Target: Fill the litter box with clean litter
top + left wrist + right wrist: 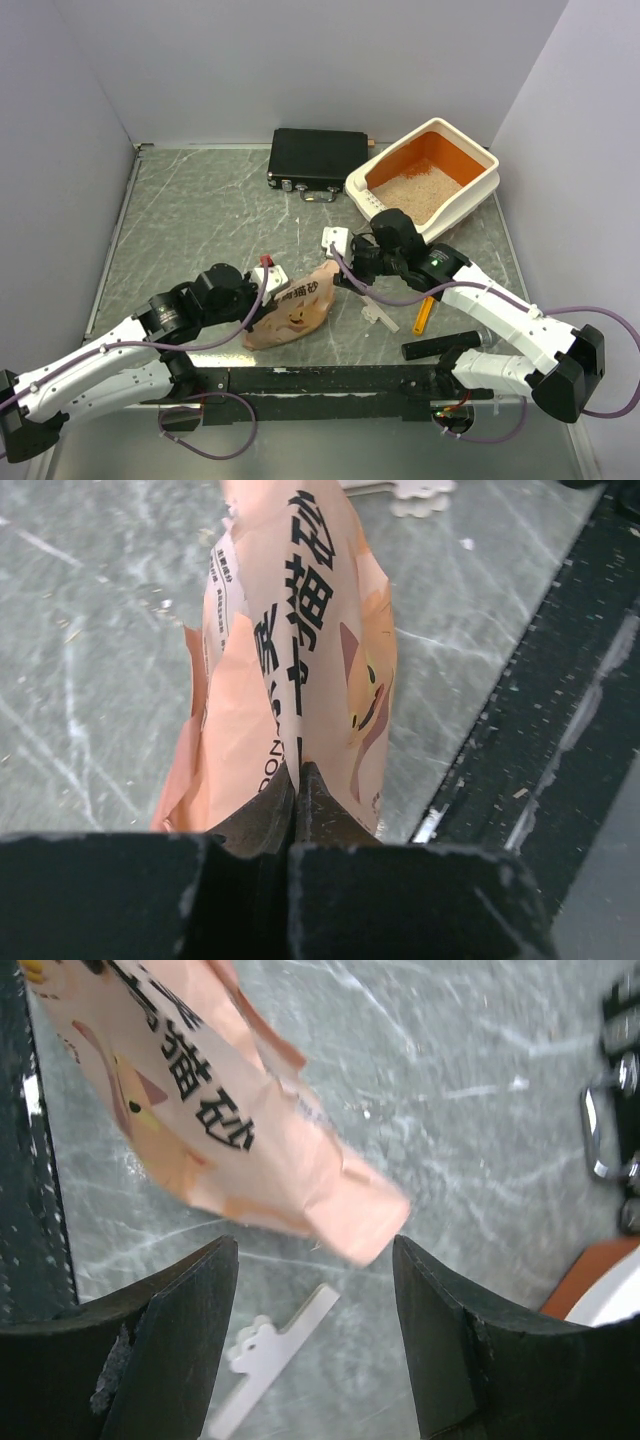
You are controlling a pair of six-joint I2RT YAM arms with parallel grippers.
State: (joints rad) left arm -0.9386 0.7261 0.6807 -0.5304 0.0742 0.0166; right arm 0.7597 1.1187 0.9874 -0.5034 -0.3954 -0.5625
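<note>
Your left pincer [297,780] is clamped shut on the paper bag [300,630], and your right pincer [315,1260] sits open just beside that bag's other end.

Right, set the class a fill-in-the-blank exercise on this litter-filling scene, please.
1. The left end effector is ___ on the paper bag.
2. The right end effector stands ___, holding nothing.
3. The litter box, with clean litter in it, is coloured ___ inside.
Missing words: shut; open; orange.

Litter box [468,200] orange, cream rim; bag [295,310] peach, blk print.
</note>
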